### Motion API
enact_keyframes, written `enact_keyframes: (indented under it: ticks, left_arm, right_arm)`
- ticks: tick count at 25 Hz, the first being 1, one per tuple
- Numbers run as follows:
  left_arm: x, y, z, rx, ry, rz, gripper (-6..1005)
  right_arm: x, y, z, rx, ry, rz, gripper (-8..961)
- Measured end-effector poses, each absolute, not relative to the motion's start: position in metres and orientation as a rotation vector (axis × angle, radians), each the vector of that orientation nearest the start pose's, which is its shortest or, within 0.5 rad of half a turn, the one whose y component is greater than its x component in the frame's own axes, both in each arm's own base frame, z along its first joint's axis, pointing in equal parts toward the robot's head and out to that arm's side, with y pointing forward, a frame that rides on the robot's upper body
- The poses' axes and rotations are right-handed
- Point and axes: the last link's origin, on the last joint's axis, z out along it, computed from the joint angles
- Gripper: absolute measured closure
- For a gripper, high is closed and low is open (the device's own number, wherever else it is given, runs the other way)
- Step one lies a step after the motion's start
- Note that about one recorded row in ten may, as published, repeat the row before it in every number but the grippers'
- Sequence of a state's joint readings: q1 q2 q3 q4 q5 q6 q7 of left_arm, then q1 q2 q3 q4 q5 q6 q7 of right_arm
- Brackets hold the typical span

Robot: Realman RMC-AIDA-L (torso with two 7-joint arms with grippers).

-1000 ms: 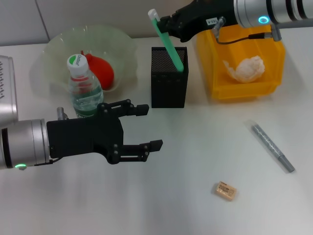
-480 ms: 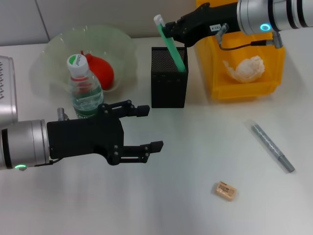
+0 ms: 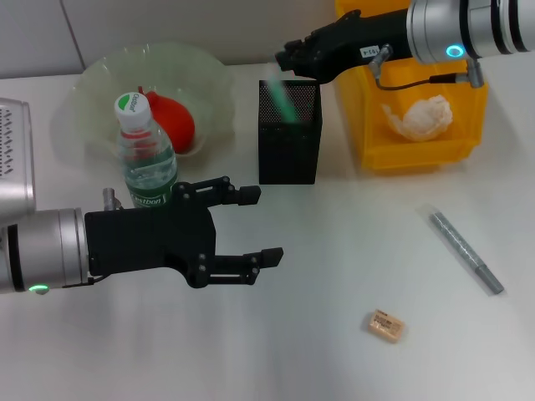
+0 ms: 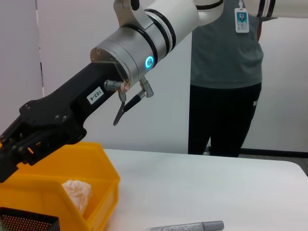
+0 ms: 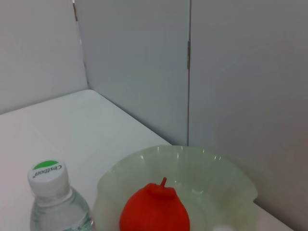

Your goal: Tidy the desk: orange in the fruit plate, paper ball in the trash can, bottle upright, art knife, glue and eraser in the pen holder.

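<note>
My right gripper (image 3: 287,57) hangs barely open just above the black mesh pen holder (image 3: 289,146). A green stick (image 3: 282,102) shows as a blur inside the holder, free of the fingers. My left gripper (image 3: 255,225) is open over the table, right of the upright bottle (image 3: 144,154), with nothing in it. The orange (image 3: 173,122) lies in the pale green fruit plate (image 3: 92,83). A paper ball (image 3: 423,116) rests in the yellow trash bin (image 3: 468,138). A tan eraser (image 3: 384,326) and a grey pen-shaped tool (image 3: 466,251) lie on the table at the right.
The bottle (image 5: 49,192), orange (image 5: 154,212) and plate (image 5: 202,166) also show in the right wrist view. The left wrist view shows the yellow bin (image 4: 96,161), the grey tool (image 4: 188,225) and a person (image 4: 226,72) standing beyond the table's far edge.
The green stick left my right gripper and dropped down into the pen holder. The left gripper shifted slightly toward the front of the table.
</note>
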State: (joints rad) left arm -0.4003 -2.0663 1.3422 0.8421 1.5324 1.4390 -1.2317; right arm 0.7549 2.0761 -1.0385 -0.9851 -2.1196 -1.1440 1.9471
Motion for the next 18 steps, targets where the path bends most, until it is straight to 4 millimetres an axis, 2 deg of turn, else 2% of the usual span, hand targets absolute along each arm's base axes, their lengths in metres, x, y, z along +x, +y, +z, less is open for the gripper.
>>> enact_keyframes:
  ticks: [1,6,11,18]
  left_arm:
    - [-0.205,0.306,-0.039,-2.886,-0.127,-0.785,172]
    - [-0.206,0.306,-0.039,-2.886,-0.131,-0.783,172]
    - [-0.206,0.307,-0.039,-2.887,-0.134,-0.783,172]
    - [-0.206,0.307,-0.038,-2.884,-0.136,-0.784,172]
  right_arm:
    - [0.145,0.434,0.016,-2.57,0.544,0.362,871]
    - [0.145,0.434,0.019,-2.559,0.544,0.376,675]
    - [0.147,0.434,0.022,-2.545,0.541,0.377,518]
    - [0.153,0.429,0.036,-2.504,0.522,0.388,495]
